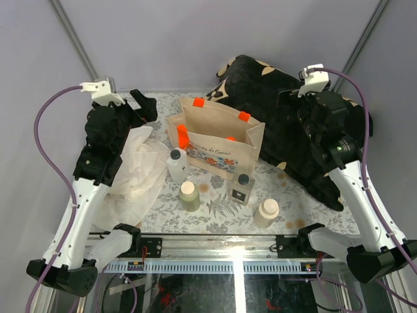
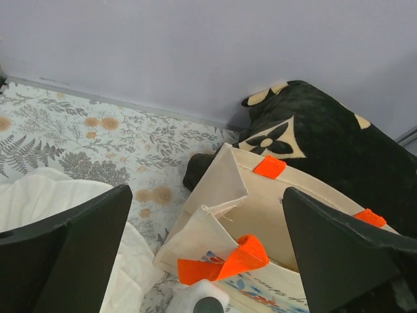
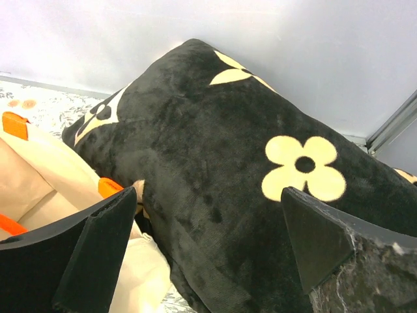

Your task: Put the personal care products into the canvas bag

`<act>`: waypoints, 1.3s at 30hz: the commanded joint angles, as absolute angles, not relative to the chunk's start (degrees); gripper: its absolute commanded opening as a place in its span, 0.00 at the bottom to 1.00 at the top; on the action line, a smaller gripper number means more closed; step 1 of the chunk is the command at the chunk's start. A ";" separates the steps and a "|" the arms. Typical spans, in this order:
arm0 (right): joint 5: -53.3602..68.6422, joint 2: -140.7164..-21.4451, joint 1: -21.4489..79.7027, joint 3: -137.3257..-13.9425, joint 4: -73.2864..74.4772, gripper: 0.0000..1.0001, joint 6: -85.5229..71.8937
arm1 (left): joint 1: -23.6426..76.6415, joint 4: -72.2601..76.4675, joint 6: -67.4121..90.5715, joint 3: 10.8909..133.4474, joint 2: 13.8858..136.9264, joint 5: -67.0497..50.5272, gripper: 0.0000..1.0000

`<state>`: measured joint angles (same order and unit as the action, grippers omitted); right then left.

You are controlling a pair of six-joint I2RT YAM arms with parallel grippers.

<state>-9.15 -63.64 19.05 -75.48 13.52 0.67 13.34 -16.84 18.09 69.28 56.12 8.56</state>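
The canvas bag (image 1: 218, 138) stands open mid-table, orange handles up; its mouth also shows in the left wrist view (image 2: 260, 218) and its edge in the right wrist view (image 3: 39, 176). In front of it stand a whitish bottle with a dark cap (image 1: 176, 164) (image 2: 207, 302), an olive bottle with a cream cap (image 1: 189, 196), a square clear-glass bottle with a black cap (image 1: 242, 189) and a cream bottle (image 1: 266, 212). My left gripper (image 1: 144, 107) (image 2: 207, 195) hovers open, left of the bag. My right gripper (image 1: 291, 99) (image 3: 208, 195) hangs open over the cushion, right of the bag. Neither holds anything.
A black cushion with beige flowers (image 1: 293, 124) (image 3: 228, 130) lies behind and to the right of the bag, pressed against it. A crumpled white cloth (image 1: 140, 168) (image 2: 39, 202) lies to the left, under my left arm. The floral table cover (image 1: 215, 215) ends at the front rail.
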 commanded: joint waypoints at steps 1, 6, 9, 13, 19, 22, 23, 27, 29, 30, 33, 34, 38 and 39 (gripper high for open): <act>-6.02 -62.55 18.86 -78.51 13.13 0.99 1.25 | 12.91 -15.05 23.09 68.12 54.82 12.96 1.00; -5.06 -62.57 18.89 -79.06 14.36 0.99 1.67 | 12.88 -18.76 39.86 65.27 52.84 33.42 1.00; -5.29 -62.25 18.85 -79.08 14.83 0.99 1.87 | 12.91 -10.37 30.21 62.14 51.02 27.12 1.00; -5.05 -62.73 18.85 -79.57 16.35 0.99 1.57 | 12.88 -15.27 24.72 65.87 55.04 17.97 1.00; -5.68 -64.52 18.89 -82.75 20.56 0.99 0.10 | 13.01 -38.76 18.22 77.91 69.74 -1.18 1.00; -6.03 -64.86 18.81 -83.61 21.55 1.00 0.32 | 16.50 -48.22 15.41 81.35 74.78 -2.17 1.00; -6.32 -64.88 18.86 -83.70 21.68 1.00 0.39 | 18.56 -50.07 14.90 81.57 75.17 -0.28 1.00; -7.19 -65.08 18.89 -83.86 22.08 1.00 0.54 | 23.52 -55.46 14.50 82.34 74.73 1.38 1.00; -7.40 -65.49 18.88 -83.97 22.36 1.00 0.59 | 25.13 -58.27 14.58 82.46 74.30 1.59 1.00; -7.53 -65.62 18.89 -83.91 22.41 1.00 0.61 | 26.03 -59.54 14.59 82.44 73.96 1.85 1.00; -7.67 -66.19 18.83 -83.95 22.41 0.99 0.67 | 28.24 -61.72 15.04 80.98 72.05 3.50 1.00; -7.66 -66.45 18.87 -84.05 22.41 0.99 0.75 | 28.23 -61.36 15.11 79.97 71.05 3.34 1.00; -7.51 -67.50 18.88 -84.19 22.48 1.00 0.64 | 28.30 -59.02 14.68 74.84 69.73 1.65 1.00; -7.43 -67.71 18.85 -84.33 22.50 0.99 0.62 | 28.28 -58.19 14.77 73.57 70.03 2.10 1.00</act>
